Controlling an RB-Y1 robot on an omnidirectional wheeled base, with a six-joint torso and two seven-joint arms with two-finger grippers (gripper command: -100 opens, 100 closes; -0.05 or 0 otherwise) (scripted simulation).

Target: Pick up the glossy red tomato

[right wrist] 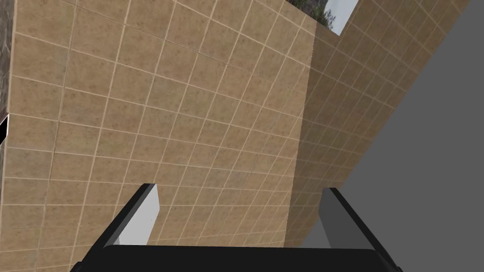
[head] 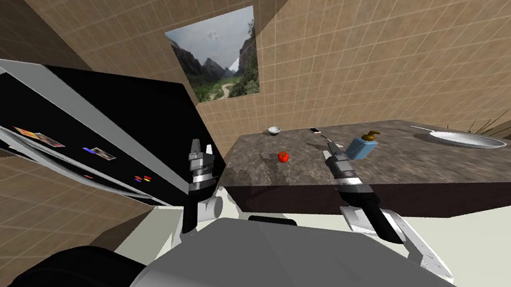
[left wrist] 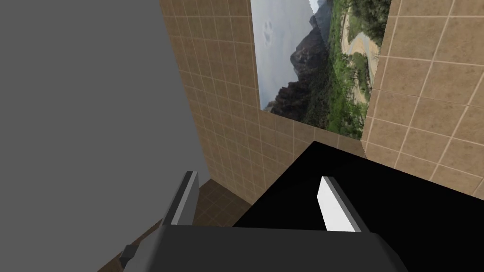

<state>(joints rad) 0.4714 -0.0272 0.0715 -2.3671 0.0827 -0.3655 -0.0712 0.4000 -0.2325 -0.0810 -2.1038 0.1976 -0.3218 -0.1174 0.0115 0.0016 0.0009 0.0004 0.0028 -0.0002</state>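
The tomato [head: 283, 156], small and shiny red, lay on the dark, marbled tabletop [head: 291, 178], towards its left end and some way in from the front edge. Nothing touched it. At 12 o'clock from the tomato, near the wall, stood a small white bowl [head: 274, 130], well apart from it. At 3 o'clock from the tomato stood a blue bottle [head: 361, 148] with a brown pump on top. Farther along in the same direction lay a pale oval dish [head: 467, 138]; I could not tell if it was a sink or a pan.

The right claw [head: 329, 144] was over the tabletop at 3 o'clock from the tomato, between the tomato and the blue bottle, close beside the bottle and apart from the tomato. In the right wrist view the right claw [right wrist: 240, 189] had its two fingers spread wide, with nothing between them.

The left claw [head: 201, 148] was raised at 9 o'clock from the tomato, beyond the left end of the tabletop and in front of the big black fridge [head: 115, 102]. In the left wrist view the left claw [left wrist: 258, 177] also had its fingers apart and held nothing.

A picture [head: 221, 55] of mountains hung on the tiled wall at 12 o'clock from the bowl.
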